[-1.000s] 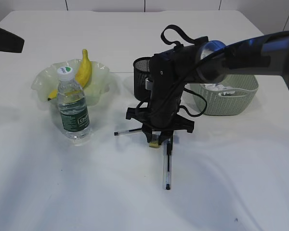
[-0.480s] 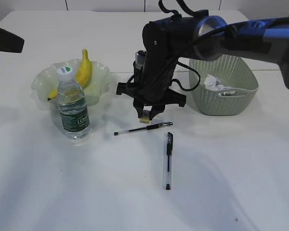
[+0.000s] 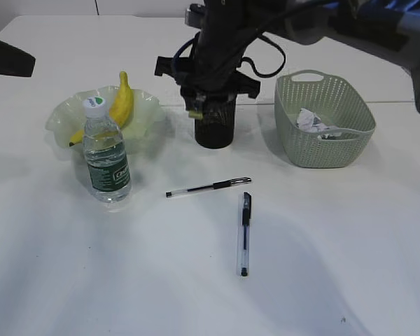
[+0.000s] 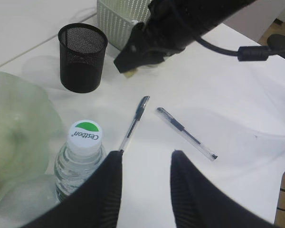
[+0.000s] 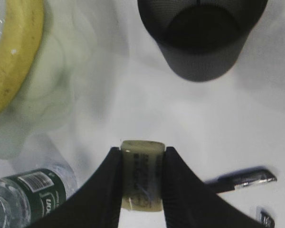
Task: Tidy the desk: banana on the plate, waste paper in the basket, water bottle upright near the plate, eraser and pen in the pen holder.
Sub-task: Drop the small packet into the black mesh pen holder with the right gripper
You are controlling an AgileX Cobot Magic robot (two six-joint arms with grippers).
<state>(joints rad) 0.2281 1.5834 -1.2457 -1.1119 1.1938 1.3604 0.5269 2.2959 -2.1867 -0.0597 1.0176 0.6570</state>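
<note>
In the exterior view, a large plain white bench (image 3: 210, 294) is carrying the things. The black right gripper (image 3: 196, 110) is hanging above the near rim of a black metal mesh cylindrical pen holder (image 3: 215, 129), its jaws clamped on a tiny pale yellow eraser (image 3: 194, 112). At left, a long curved yellow banana (image 3: 120, 105) is lying in a pale translucent green plate with a ruffled rim (image 3: 63, 119), and a small clear water bottle with a dark green label and white cap (image 3: 105, 155) is standing upright just in front of it. At right, a crumpled white waste paper ball (image 3: 315, 123) is sitting inside a sage-green woven-look plastic basket (image 3: 325, 150). Two pens are lying on the bench: a slim black pen (image 3: 208, 187) and a clear-barrelled pen with a black cap (image 3: 244, 233), near each other but apart. In the left wrist view, the left gripper (image 4: 145, 173) is hovering high up to one side of the bottle, its jaws standing apart and holding nothing; the pen holder, both pens and the other arm are showing beyond. In the right wrist view, two dark fingers (image 5: 107, 185) are pinching the eraser from both sides, with the pen holder's open mouth ahead and the banana and plate at left.
</note>
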